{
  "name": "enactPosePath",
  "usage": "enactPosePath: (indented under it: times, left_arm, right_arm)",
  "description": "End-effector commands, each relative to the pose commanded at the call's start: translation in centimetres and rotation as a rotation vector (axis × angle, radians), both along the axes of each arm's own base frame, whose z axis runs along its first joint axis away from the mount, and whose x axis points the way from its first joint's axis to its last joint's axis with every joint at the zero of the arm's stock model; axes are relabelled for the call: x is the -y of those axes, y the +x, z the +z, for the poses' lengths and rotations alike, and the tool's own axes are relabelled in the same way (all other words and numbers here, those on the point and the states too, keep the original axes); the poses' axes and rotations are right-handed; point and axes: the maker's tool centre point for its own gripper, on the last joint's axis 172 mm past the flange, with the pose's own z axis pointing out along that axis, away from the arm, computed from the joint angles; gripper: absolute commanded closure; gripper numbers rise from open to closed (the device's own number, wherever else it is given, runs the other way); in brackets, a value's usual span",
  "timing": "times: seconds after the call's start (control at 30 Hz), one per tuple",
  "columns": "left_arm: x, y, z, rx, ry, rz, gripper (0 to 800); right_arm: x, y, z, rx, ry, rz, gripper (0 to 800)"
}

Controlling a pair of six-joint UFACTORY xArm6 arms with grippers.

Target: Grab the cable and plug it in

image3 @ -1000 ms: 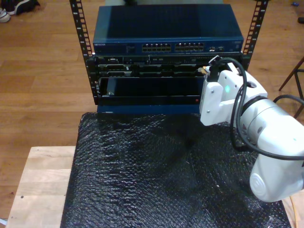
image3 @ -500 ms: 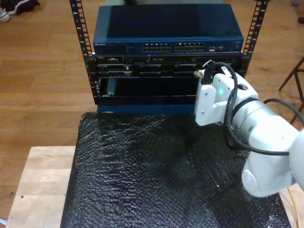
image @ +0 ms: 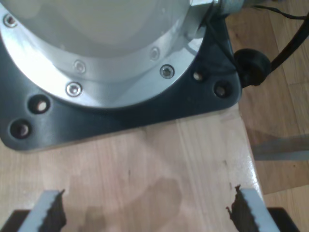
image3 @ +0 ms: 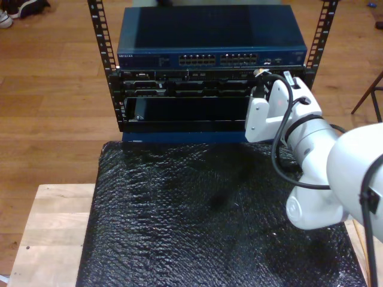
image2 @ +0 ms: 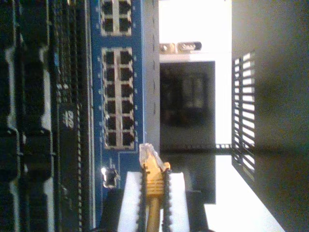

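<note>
since the earlier frame the white arm has swung up toward the rack, carrying my second gripper (image2: 153, 212) nearer the blue switch (image3: 212, 37). its ridged fingers (image2: 133, 203) are clamped on the yellow-orange cable (image2: 153, 193), whose small clear plug (image2: 147, 154) sits just short of the switch's grid of square ports (image2: 119, 99). my first gripper (image: 145, 212) hangs with its serrated fingers (image: 50, 210) spread wide apart over the pale wooden bench (image: 159, 164), beside a round metal base on a black plate (image: 120, 116).
</note>
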Motion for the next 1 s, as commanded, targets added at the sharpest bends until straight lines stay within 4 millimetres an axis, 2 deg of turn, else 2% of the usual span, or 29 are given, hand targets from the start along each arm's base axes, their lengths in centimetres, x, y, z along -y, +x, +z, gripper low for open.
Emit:
enactPosePath:
  times: [0.27,0.37,0.5,0.67,1.0]
  left_arm:
    - [0.0,0.0,0.0,0.000,0.000,0.000,0]
    - [0.0,0.0,0.0,-0.001,0.000,0.001,0]
    - [0.0,0.0,0.0,-0.001,0.000,0.001,0]
    - [0.0,0.0,0.0,0.000,0.000,0.000,0]
    - [-0.1,0.0,0.0,0.000,0.002,0.000,0]
  right_arm:
    - [2.2,1.7,-0.6,0.055,-0.042,-0.110,800]
    - [1.9,2.0,-0.7,0.071,-0.058,-0.121,800]
    - [2.6,2.0,-0.5,0.085,-0.067,-0.169,800]
    - [1.6,2.2,-0.9,0.094,-0.075,-0.187,800]
    - [1.5,3.4,-1.0,0.136,-0.082,-0.266,800]
